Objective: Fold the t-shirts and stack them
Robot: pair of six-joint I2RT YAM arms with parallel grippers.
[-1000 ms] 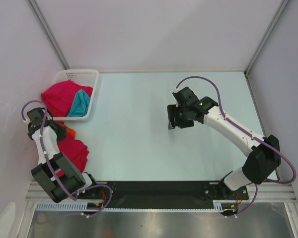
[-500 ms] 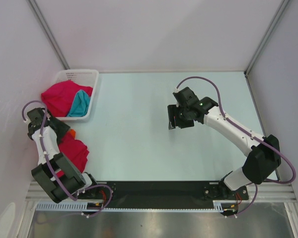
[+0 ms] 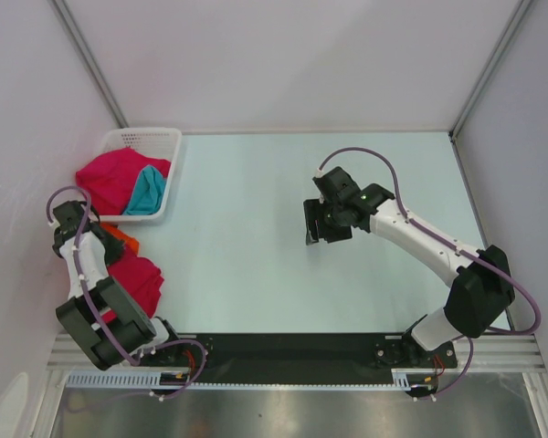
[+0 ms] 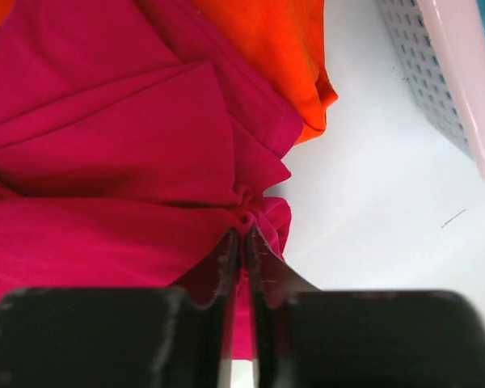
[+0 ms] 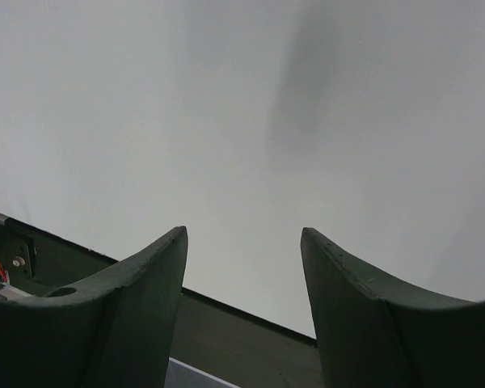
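A crumpled crimson t-shirt [image 3: 137, 278] [image 4: 105, 162] lies at the table's left edge, with an orange t-shirt [image 3: 121, 239] [image 4: 279, 48] partly under it on its far side. My left gripper [image 3: 103, 246] [image 4: 244, 234] is shut on a bunched fold of that crimson t-shirt. Another crimson t-shirt [image 3: 112, 178] and a teal t-shirt [image 3: 149, 193] spill from the basket. My right gripper [image 3: 321, 230] [image 5: 242, 234] hovers open over the bare middle of the table, holding nothing.
A white lattice basket [image 3: 160, 144] [image 4: 436, 73] stands at the back left, close to the shirts on the table. White walls close in the table on three sides. The black mounting rail [image 3: 292, 347] runs along the near edge.
My left gripper opened and then shut again on the crimson t-shirt's fold, shifting slightly. My right arm dipped a little, still open.
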